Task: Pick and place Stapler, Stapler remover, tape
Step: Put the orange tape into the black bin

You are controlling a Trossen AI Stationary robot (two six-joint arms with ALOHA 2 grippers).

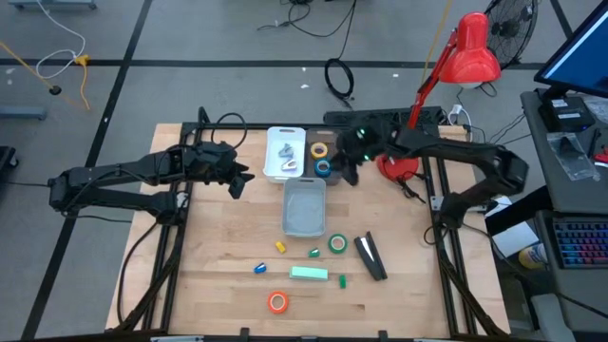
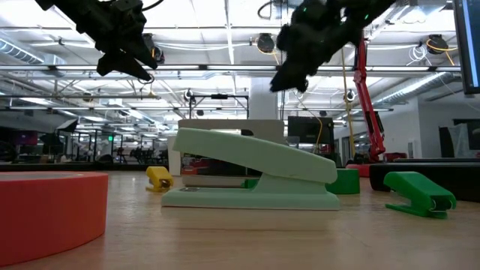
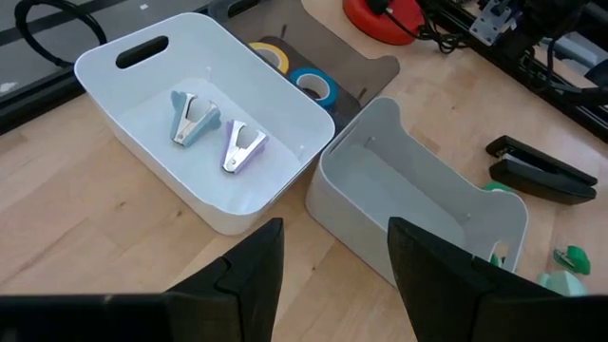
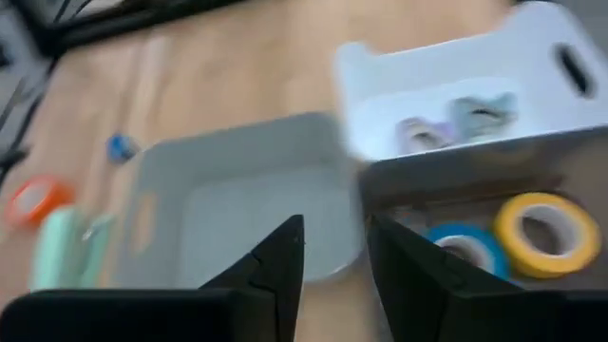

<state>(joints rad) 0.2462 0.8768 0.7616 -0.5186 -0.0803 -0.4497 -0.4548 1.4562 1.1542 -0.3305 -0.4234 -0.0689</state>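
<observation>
Just beyond the right fingers [image 4: 332, 261] — parted, empty — blue tape [image 4: 463, 247] and yellow tape [image 4: 541, 231].

Bright overhead light; blurred right wrist view

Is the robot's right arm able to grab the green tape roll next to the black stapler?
Probably yes. The green tape roll lies flat on bare wood beside the black stapler, nothing covering it, and the right hand hovers empty above the bins.

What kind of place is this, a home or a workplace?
Most likely a robotics lab or workshop. The wooden table stands on a bare floor with loose cables, the low view shows a wide hall with an open ceiling of pipes, and a desk with a keyboard stands beside it.
</observation>
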